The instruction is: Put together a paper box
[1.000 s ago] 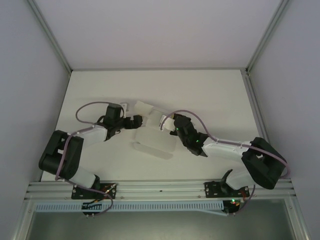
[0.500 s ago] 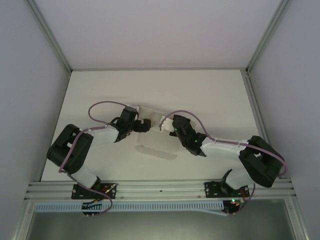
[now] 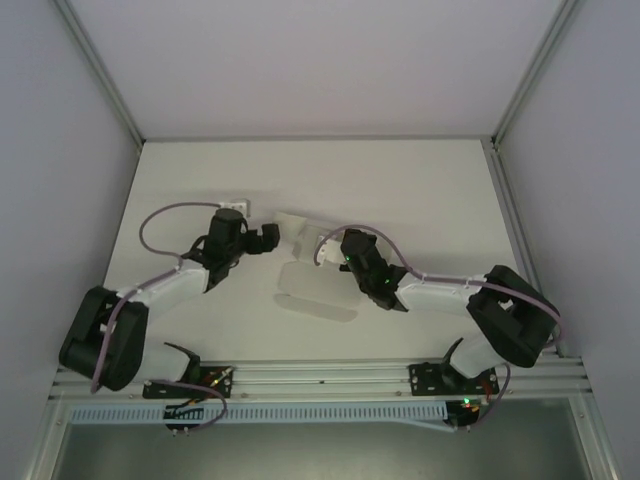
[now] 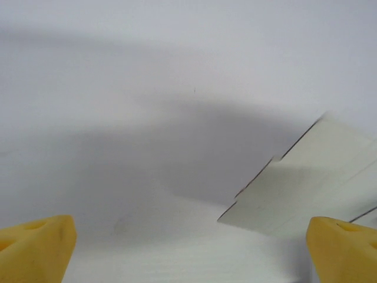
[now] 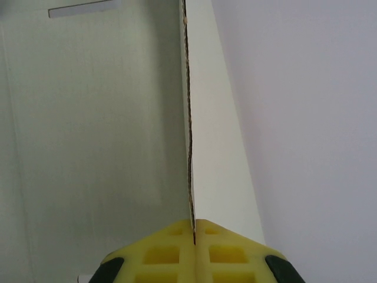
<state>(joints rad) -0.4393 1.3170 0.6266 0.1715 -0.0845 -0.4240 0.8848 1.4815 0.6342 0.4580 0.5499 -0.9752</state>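
The paper box [image 3: 312, 290] is a flat white die-cut sheet lying mid-table, with one flap raised between the arms. My right gripper [image 3: 328, 250] is shut on that flap: in the right wrist view the thin board edge [image 5: 188, 118] runs straight up from between the yellow pads [image 5: 171, 250]. My left gripper [image 3: 272, 238] hovers just left of the sheet, open. Its yellow fingertips [image 4: 35, 244] sit far apart with bare table between them, and a stepped corner of the sheet [image 4: 294, 188] lies ahead on the right.
White walls enclose the table [image 3: 400, 180] on three sides, with metal posts in the back corners. An aluminium rail [image 3: 320, 378] carrying both arm bases runs along the near edge. A slot cut in the sheet [image 5: 82, 9] shows at the top left of the right wrist view.
The left arm lifted its gripper beside the sheet. The right gripper kept its hold on the flap and barely moved.
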